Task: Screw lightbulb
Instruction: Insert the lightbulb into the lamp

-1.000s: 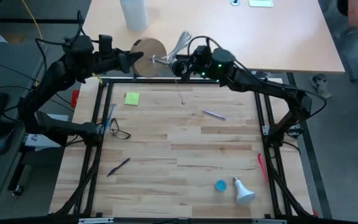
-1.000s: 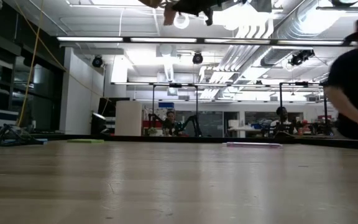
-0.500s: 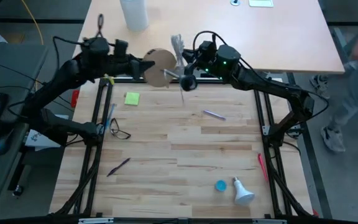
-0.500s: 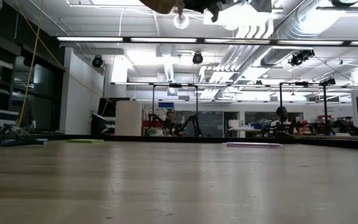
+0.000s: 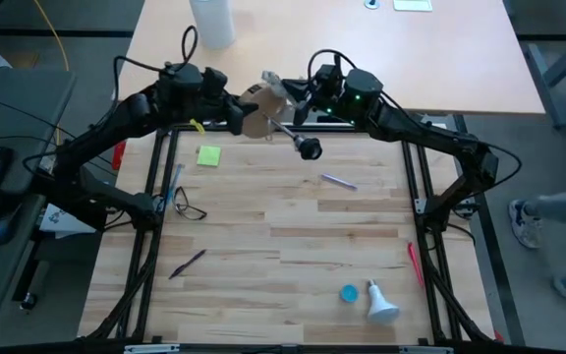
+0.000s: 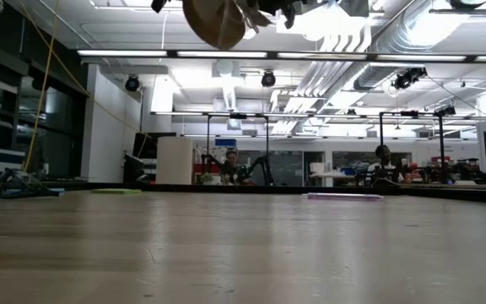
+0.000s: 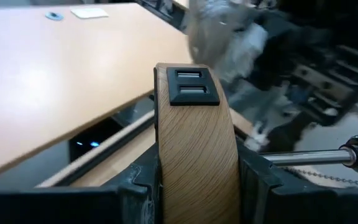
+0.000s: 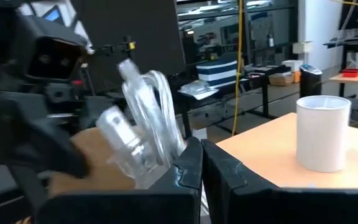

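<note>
Seen from above, two dark robot arms meet at the far edge of a pale wooden worktop [image 5: 293,236]. The left pincer [image 5: 232,111] grasps a round wooden disc base [image 5: 254,108], holding it on edge in the air; the wrist view shows its fingers [image 7: 138,186] pressed on both flat faces. A metal stem ending in a black socket [image 5: 310,148] sticks out from the disc over the worktop. Just beside the disc, the right pincer [image 5: 298,98] is clenched on a coiled clear cable [image 8: 145,134], blurred and hard to make out. The lightbulb [image 5: 381,303] lies on its side well apart from the disc, near the front right edge of the worktop. Most of the worktop's middle lies bare. A tall white cylinder [image 5: 212,22] stands beyond the disc, cut off by the frame.
</note>
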`<action>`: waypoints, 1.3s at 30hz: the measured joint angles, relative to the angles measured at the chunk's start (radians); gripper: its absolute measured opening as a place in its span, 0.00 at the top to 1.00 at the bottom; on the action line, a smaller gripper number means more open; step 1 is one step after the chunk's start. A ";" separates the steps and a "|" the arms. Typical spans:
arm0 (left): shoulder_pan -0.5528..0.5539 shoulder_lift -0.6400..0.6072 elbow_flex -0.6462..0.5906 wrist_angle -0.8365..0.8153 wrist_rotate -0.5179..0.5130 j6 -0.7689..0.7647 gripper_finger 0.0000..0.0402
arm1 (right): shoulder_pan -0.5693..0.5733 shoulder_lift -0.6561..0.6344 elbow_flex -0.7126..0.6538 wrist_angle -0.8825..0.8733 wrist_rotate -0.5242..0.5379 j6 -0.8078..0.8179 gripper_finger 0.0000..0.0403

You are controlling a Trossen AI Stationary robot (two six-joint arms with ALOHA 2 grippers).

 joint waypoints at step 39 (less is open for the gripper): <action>0.143 -0.015 0.000 0.209 0.090 0.006 0.70 | 0.018 -0.191 0.001 -0.640 0.012 -0.303 0.36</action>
